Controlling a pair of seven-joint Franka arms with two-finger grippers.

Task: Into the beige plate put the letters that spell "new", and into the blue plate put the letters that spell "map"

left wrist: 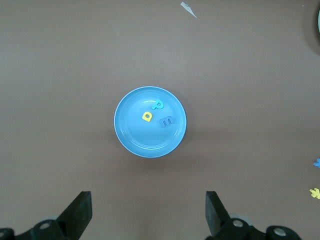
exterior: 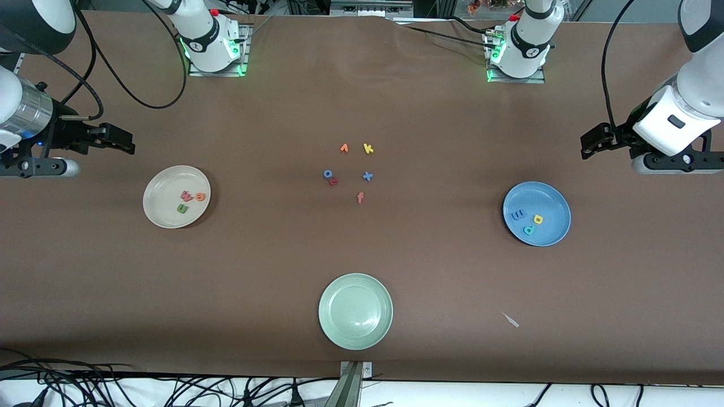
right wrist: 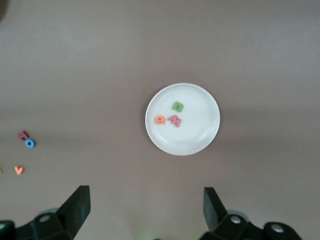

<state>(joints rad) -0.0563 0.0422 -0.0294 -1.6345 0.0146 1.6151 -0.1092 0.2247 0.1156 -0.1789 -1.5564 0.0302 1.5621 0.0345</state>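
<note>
You are at the closing stage of the sort. The beige plate [exterior: 164, 217], toward the right arm's end of the table, holds the green n [exterior: 182, 208], the orange e [exterior: 199, 196] and the pinkish-red w [exterior: 187, 195], all lying inside its rim and close together. The blue plate [exterior: 551, 200], toward the left arm's end, holds the blue m [exterior: 517, 215], the yellow a [exterior: 538, 219] and the teal p [exterior: 529, 229], also within the rim. Judged from this layout, both words are placed and no transfer is left.

The right gripper [exterior: 127, 142] hangs over bare table beside the beige plate, its jaws spread wide and holding nothing; the right wrist view shows the plate well clear of the fingers [right wrist: 77, 205]. The left gripper [exterior: 588, 144] hangs over bare table beside the blue plate, jaws equally wide and empty, as the left wrist view confirms.

Leave the distractors where they lie at the table's middle: the orange v [exterior: 344, 148], the yellow k [exterior: 368, 148], the blue o [exterior: 327, 174], a red letter [exterior: 334, 181] touching the o, a blue x [exterior: 367, 176] and the red-orange f [exterior: 360, 197]. The pale green plate [exterior: 355, 333], nearest the front camera, takes nothing.

The next move probably calls only for a check: confirm three letters per plate, none overhanging a rim, then keep both arms clear of the plates.
</note>
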